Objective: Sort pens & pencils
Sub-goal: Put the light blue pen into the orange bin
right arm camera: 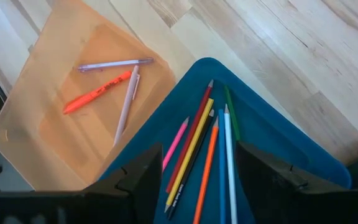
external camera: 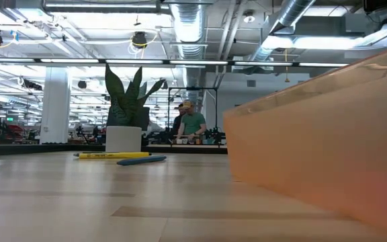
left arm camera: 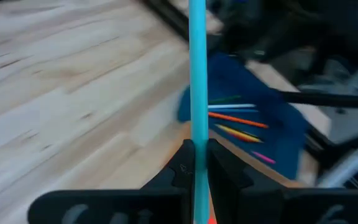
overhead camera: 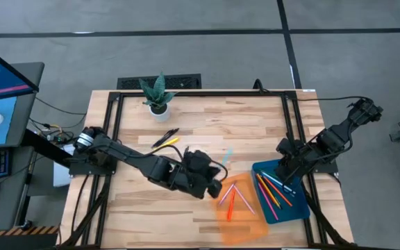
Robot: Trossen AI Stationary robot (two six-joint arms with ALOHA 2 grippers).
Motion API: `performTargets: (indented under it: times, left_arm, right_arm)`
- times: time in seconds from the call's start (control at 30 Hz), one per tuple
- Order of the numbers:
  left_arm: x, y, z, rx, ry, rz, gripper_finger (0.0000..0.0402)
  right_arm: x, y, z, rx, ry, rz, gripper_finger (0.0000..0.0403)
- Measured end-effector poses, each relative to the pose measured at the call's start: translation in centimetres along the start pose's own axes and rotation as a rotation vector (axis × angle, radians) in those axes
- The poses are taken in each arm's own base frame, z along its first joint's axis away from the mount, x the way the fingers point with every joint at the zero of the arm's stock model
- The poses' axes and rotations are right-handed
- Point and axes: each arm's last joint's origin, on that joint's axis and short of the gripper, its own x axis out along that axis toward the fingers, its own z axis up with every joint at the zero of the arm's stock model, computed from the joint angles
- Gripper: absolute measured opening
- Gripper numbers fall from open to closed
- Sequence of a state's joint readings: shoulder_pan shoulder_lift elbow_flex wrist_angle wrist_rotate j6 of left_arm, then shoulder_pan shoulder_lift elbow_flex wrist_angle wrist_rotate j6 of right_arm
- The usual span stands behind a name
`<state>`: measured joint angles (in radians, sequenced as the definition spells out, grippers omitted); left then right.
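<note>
Pens and pencils are split: your left gripper (left arm camera: 197, 163) is clamped on a light blue pen (left arm camera: 197, 74), near the orange tray's (overhead camera: 252, 228) 11 o'clock corner. That tray holds three pens (right arm camera: 114, 87). Your right gripper (right arm camera: 197, 177) hangs with fingers spread over the blue tray (overhead camera: 298, 207), where a row of pencils (right arm camera: 197, 149) lies. At 10 o'clock from the left gripper, a yellow and a black stick (overhead camera: 165, 139) lie on the table (overhead camera: 144, 208), near the potted plant (overhead camera: 158, 94).
</note>
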<state>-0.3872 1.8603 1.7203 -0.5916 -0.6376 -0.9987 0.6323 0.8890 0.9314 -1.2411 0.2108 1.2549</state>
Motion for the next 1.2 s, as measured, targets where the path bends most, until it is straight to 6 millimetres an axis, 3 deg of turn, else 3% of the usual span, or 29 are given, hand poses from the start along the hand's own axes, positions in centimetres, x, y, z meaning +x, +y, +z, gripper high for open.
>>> performTargets:
  times: [0.2,0.33,0.43,0.57,0.73,0.87,1.2]
  left_arm:
    - [-1.0,-2.5,-0.2,0.161,-0.034,-0.225,0.0011]
    - [-0.6,-3.6,-1.5,0.315,-0.03,-0.32,0.0011]
    - [0.7,-3.8,-2.8,0.397,-0.021,-0.315,0.0011]
    - [3.9,-3.4,-4.6,0.444,0.009,-0.26,0.0011]
    - [8.2,-2.8,-7.3,0.275,0.088,-0.264,0.0011]
    - [10.3,-2.4,-9.6,0.082,0.149,-0.226,0.0011]
    - [10.5,-2.9,-11.2,-0.279,0.244,-0.194,0.0011]
  right_arm:
    - [0.0,0.0,0.0,0.028,0.0,-0.001,0.0221]
    - [0.0,0.0,0.0,0.029,0.0,0.001,0.0221]
    - [0.0,0.1,0.0,0.03,-0.001,0.005,0.0221]
    - [0.0,0.1,0.0,0.03,-0.005,0.005,0.0221]
    - [0.0,0.1,0.0,0.03,-0.005,0.005,0.0221]
    - [0.0,0.1,0.0,0.031,-0.006,0.009,0.0221]
    - [0.0,0.2,0.1,0.031,-0.008,0.012,0.0221]
